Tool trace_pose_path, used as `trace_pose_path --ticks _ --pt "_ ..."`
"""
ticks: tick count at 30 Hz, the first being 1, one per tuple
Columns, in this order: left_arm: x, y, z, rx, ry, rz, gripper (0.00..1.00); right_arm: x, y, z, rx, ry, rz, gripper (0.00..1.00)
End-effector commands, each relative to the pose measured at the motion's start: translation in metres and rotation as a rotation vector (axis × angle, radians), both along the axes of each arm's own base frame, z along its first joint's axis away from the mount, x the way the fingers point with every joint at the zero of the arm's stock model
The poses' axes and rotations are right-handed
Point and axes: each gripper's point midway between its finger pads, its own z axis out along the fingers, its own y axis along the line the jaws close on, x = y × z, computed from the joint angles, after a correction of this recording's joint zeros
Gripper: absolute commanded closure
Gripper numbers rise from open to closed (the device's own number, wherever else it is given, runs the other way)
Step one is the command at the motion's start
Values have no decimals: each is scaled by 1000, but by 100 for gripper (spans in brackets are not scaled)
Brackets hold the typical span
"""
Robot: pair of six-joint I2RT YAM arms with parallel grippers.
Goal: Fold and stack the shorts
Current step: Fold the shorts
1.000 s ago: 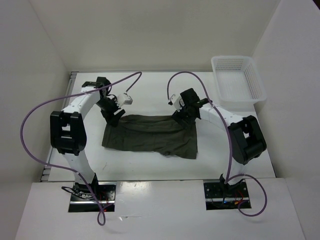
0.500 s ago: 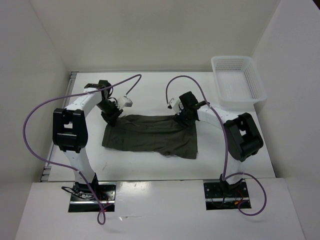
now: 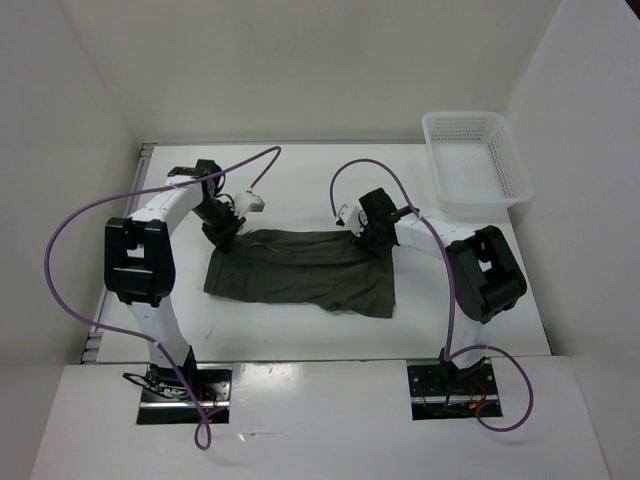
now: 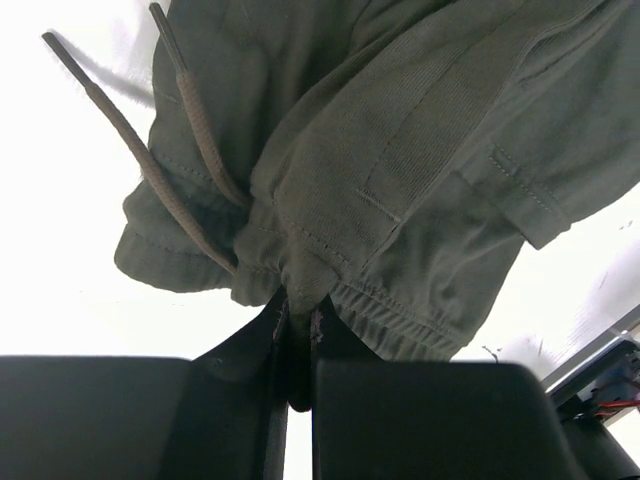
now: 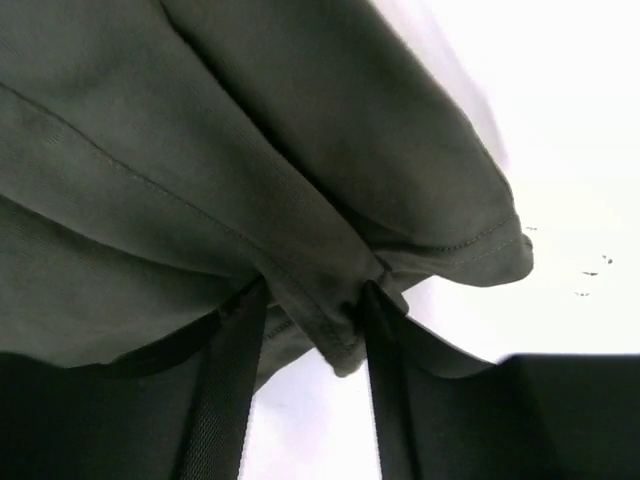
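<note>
The dark olive shorts [image 3: 300, 268] lie spread flat on the white table, waistband to the left and legs to the right. My left gripper [image 3: 226, 238] is at their far left corner. In the left wrist view it [image 4: 297, 310] is shut on a pinch of the gathered waistband [image 4: 400, 150], with two drawstrings [image 4: 190, 120] hanging beside it. My right gripper [image 3: 368, 243] is at the far right corner. In the right wrist view its fingers [image 5: 312, 300] stand apart around a fold of the leg hem [image 5: 200, 150], with a gap still showing.
A white mesh basket [image 3: 478, 160] stands at the back right corner of the table [image 3: 300, 190], against the right wall. White walls close in the table on three sides. Purple cables loop above both arms.
My left gripper has shut on the waistband corner. The right gripper has come down and slightly towards the front onto the hem, and its fingers have narrowed around it. The shorts still lie flat.
</note>
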Motion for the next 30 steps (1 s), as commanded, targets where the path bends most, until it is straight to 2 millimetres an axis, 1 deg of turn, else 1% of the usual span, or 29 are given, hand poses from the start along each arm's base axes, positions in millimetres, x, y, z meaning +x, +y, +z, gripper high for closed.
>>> trace_pose_path --ticks 1,3,4,5,6,7,8,9,10,11,12,13,14,15,16,17,18,19,20,21,22,23,24,25,26,27,28,29,30 --pt "0 -8 21 -57 -35 22 100 10 -7 5 -17 -69 -3 56" --pt "3 -8 24 -69 -40 39 100 13 -6 6 -12 -79 -4 66" --pt "3 -6 24 -82 -36 59 100 13 -6 6 -12 -80 -4 79" --pt "6 -9 28 -95 -48 57 100 17 -3 11 -1 -93 -12 84" --pt "10 -5 35 -98 -67 78 100 25 1 20 16 -114 -23 88" --pt "11 -3 36 -106 -67 89 100 30 3 26 25 -131 -24 94" --pt "13 -5 43 -120 -87 96 100 35 6 35 40 -151 -32 97" --pt "14 -1 44 -121 -82 121 100 46 5 47 54 -182 -45 100" --pt "17 2 51 -133 -103 132 100 45 1 52 62 -169 -53 100" --pt "16 1 52 -156 -93 161 100 46 2 56 86 -158 -47 100" --pt "17 2 53 -170 -88 180 100 52 3 65 104 -167 -48 100" --pt "19 8 54 -185 -94 209 100 51 -4 66 106 -146 -63 100" --pt "21 7 59 -217 -100 241 100 51 -4 67 130 -132 -58 100" --pt "21 9 57 -231 -94 266 100 52 -1 70 142 -137 -52 100" --pt "26 18 55 -244 -109 304 100 51 -6 69 144 -123 -61 100" --pt "26 16 53 -276 -98 334 100 48 -8 62 151 -91 -62 100" --pt "26 18 54 -292 -94 353 100 50 -5 61 155 -87 -49 100" --pt "26 23 49 -306 -79 380 100 51 -7 64 163 -85 -52 100" --pt "25 20 47 -322 -59 397 100 53 -6 62 185 -71 -51 100" --pt "28 24 39 -332 -47 421 100 54 -3 58 199 -57 -54 100" --pt "28 29 32 -334 -35 448 98 61 -5 56 212 -50 -78 100" --pt "35 29 24 -339 -27 478 96 68 -6 56 228 -54 -110 97" --pt "35 34 16 -341 -11 508 93 73 -3 54 241 -57 -128 91" --pt "40 35 14 -343 -7 523 90 88 2 63 269 -95 -144 83" --pt "45 39 5 -345 11 550 87 96 3 57 274 -94 -173 83" --pt "51 38 4 -359 16 573 84 110 8 69 312 -126 -232 83" --pt "57 42 4 -363 4 591 75 124 11 76 342 -166 -266 83" --pt "69 44 5 -373 -26 612 70 133 12 74 354 -177 -306 83" --pt "73 46 5 -368 -39 623 70 146 12 87 383 -218 -373 83"
